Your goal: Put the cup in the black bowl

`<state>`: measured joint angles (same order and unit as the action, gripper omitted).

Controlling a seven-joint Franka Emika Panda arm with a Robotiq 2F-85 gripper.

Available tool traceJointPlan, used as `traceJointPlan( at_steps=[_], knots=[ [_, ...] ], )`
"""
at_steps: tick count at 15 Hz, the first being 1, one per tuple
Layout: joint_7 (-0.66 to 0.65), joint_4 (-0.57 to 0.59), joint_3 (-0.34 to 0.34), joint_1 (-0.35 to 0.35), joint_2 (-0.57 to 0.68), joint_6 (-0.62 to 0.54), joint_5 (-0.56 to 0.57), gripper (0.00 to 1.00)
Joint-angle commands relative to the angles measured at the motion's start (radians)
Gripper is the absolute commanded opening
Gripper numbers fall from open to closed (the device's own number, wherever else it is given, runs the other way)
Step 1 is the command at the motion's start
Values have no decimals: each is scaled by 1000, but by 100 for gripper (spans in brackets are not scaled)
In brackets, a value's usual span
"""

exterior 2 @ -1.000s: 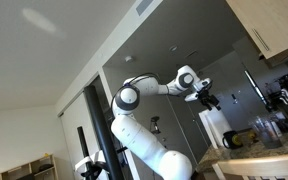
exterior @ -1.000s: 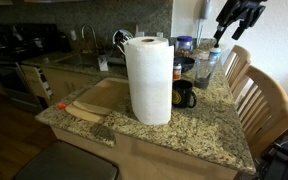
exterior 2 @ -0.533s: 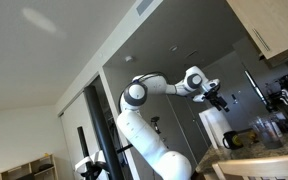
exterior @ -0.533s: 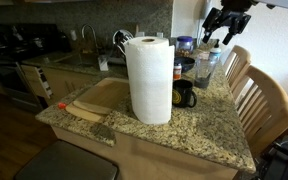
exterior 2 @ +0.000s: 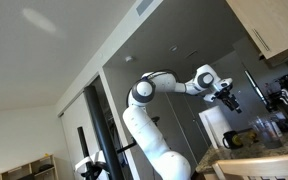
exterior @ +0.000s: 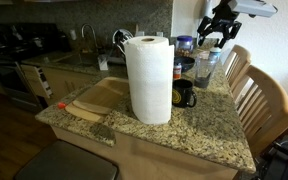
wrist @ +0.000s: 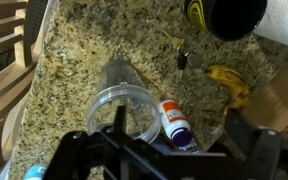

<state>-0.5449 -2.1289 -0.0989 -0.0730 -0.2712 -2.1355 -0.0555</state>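
The cup (wrist: 124, 108), a tall translucent tumbler, stands upright on the granite counter and shows from above in the wrist view. It also shows in an exterior view (exterior: 206, 68), right of the paper towel roll. My gripper (wrist: 162, 152) is open and empty and hangs above the cup, with one finger (wrist: 252, 138) far right of it. It shows above the cup in both exterior views (exterior: 216, 36) (exterior 2: 228, 97). The black bowl shows behind the roll.
A black mug with a yellow logo outside, a small bottle with an orange label (wrist: 171, 122) and a banana (wrist: 230, 86) lie near the cup. A large paper towel roll (exterior: 149, 80) stands mid-counter. Wooden chairs (exterior: 259, 100) line the counter's edge.
My gripper has come down and moved sideways from high above the chairs to just over the cup. The arm has stretched out further. The objects have not moved.
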Motion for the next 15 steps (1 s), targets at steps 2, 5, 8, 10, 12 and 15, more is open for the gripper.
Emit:
traceJointPlan(
  at_steps=[2,5,8,10,12,15],
  knots=[
    [-156,-8,61,-65,62,-54,72,100],
    [-137,-6,88,-47,56,-29,65,100],
    [-138,-2,81,-38,53,-29,64,100],
    [-154,-8,71,-30,45,-36,71,100],
    [-182,-25,59,-31,28,-69,94,100],
    [-271,-1,52,-42,66,-85,144,100]
  ],
)
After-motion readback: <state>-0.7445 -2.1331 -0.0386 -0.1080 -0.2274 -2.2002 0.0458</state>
